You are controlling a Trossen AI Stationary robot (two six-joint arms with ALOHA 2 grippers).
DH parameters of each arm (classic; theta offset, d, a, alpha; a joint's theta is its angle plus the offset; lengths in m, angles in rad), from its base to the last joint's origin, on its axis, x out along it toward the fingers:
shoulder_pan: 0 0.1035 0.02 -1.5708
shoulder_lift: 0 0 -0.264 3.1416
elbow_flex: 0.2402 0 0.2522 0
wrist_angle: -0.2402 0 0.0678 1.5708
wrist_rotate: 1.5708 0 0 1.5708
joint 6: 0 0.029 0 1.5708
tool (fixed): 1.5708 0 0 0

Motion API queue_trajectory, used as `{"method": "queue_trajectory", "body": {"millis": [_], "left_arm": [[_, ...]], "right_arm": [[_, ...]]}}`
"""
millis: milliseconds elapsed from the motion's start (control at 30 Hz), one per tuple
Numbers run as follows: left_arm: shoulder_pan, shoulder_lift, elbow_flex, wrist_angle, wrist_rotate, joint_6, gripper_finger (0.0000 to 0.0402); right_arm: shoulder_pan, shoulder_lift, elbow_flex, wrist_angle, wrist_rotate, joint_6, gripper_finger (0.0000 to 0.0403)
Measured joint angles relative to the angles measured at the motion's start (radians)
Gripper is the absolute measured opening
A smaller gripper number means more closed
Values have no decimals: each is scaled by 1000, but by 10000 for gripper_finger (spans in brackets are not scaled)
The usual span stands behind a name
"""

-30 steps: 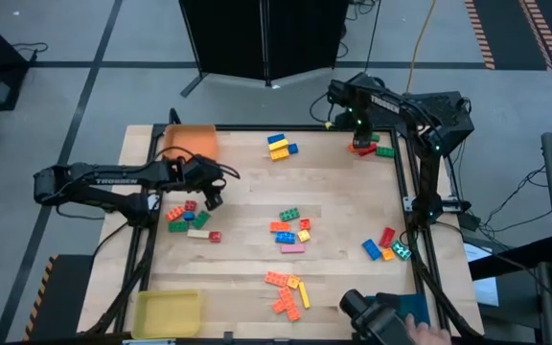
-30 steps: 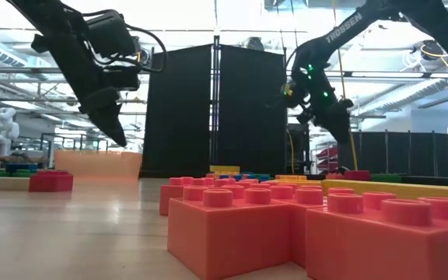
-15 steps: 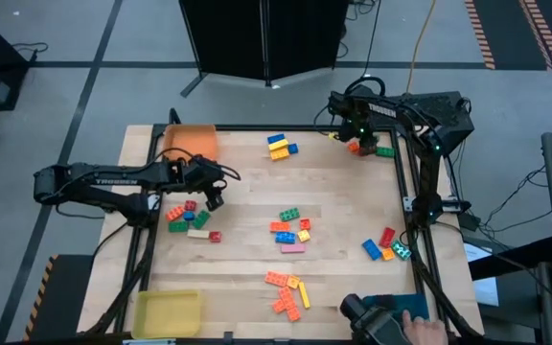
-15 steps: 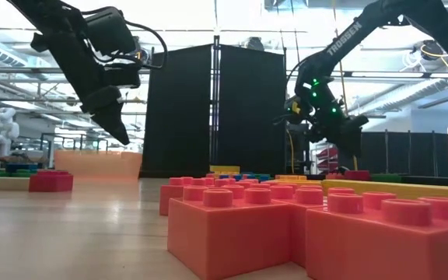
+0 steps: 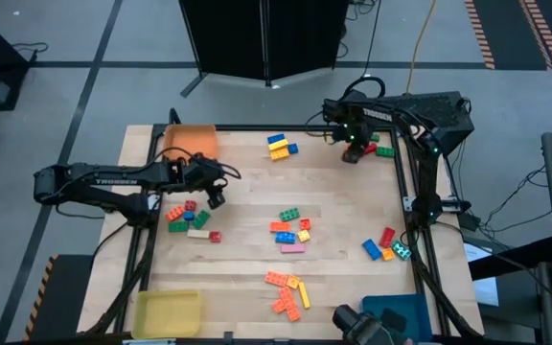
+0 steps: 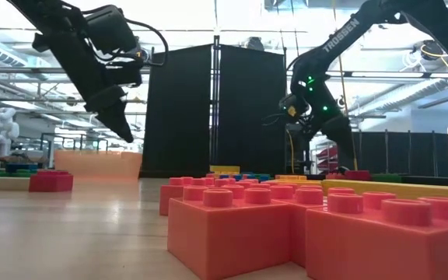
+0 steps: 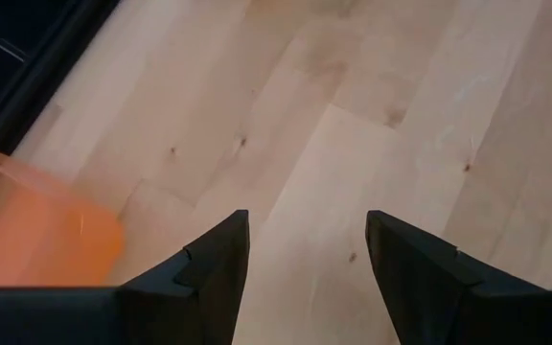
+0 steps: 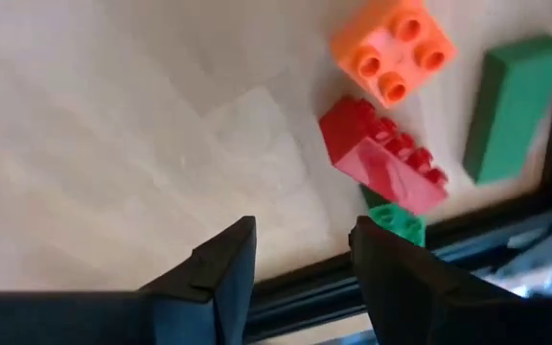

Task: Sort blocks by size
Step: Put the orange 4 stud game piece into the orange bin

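The table [image 5: 333,192] is pale, smooth wood with visible grain. The blocks [image 8: 382,165] are glossy studded plastic; the orange tray [image 5: 192,140] looks matt.

Ahead of the dark-fingered right gripper [image 8: 300,278] lie an orange four-stud block [image 8: 393,50], a red block [image 8: 381,158], a long green block [image 8: 514,105] and a smaller green one [image 8: 398,225], all on pale wood. The left gripper [image 7: 307,278], also dark, hangs over light tan planks, with an orange tray [image 7: 36,225] blurred beside it. Near that gripper sits a cluster [image 5: 187,218] of red, green, orange and what may be a cream block. A yellow tray [image 5: 167,313] sits well away from both
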Motion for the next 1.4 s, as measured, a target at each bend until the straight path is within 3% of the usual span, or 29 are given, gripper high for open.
{"method": "queue_trajectory", "body": {"millis": [167, 367, 467, 533, 667, 767, 900, 1200, 1400], "left_arm": [[0, 0, 0, 29, 0, 17, 212], [0, 0, 0, 36, -1, 18, 212], [0, 0, 0, 36, 0, 18, 212], [0, 0, 0, 36, 0, 18, 212], [0, 0, 0, 36, 0, 18, 212], [0, 0, 0, 31, 0, 17, 212], [0, 0, 0, 15, 0, -3, 212], [0, 0, 1, 11, 0, -7, 212], [0, 0, 1, 16, 0, -7, 212]], "right_arm": [[-12, 0, 0, 9, 6, 377, 166], [-46, 0, 0, -9, -24, 439, 167], [-66, 0, 0, -12, 13, 226, 167], [-72, 0, 0, -15, 96, -4, 167], [-70, 0, 0, -2, 271, -313, 167], [-70, 0, 0, 20, 277, -553, 167], [-66, 0, 0, 27, 274, -754, 162], [-23, 0, 0, 75, 172, -872, 124], [24, 0, 0, 131, 84, -628, 124]]}}
